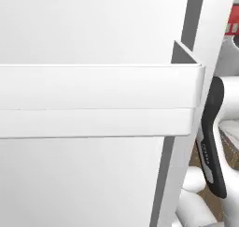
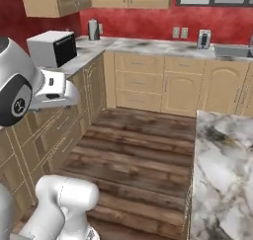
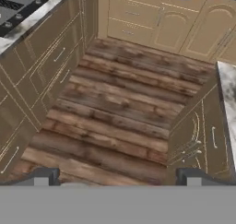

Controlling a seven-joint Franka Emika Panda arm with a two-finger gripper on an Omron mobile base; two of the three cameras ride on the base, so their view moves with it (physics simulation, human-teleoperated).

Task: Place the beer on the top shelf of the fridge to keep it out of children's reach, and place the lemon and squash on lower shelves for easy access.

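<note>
The fridge's white door lining (image 1: 84, 30) stands very close in the left base view, with a white door rack (image 1: 93, 88) running across it. The beer, the lemon, the squash and the fridge shelves are out of view. In the hand view my gripper (image 3: 117, 178) is open. Its two dark fingertips (image 3: 41, 176) stand far apart with nothing between them. It looks down at the wooden floor (image 3: 120, 121). My arm (image 2: 20, 93) shows at the left edge of the right base view, held high.
A marble island counter (image 2: 222, 175) lies to the right. A microwave (image 2: 52, 47) and a kettle (image 2: 93, 29) stand on the back-left counter above tan cabinets (image 2: 143, 83). A stove top (image 3: 18, 6) sits at the upper left of the hand view.
</note>
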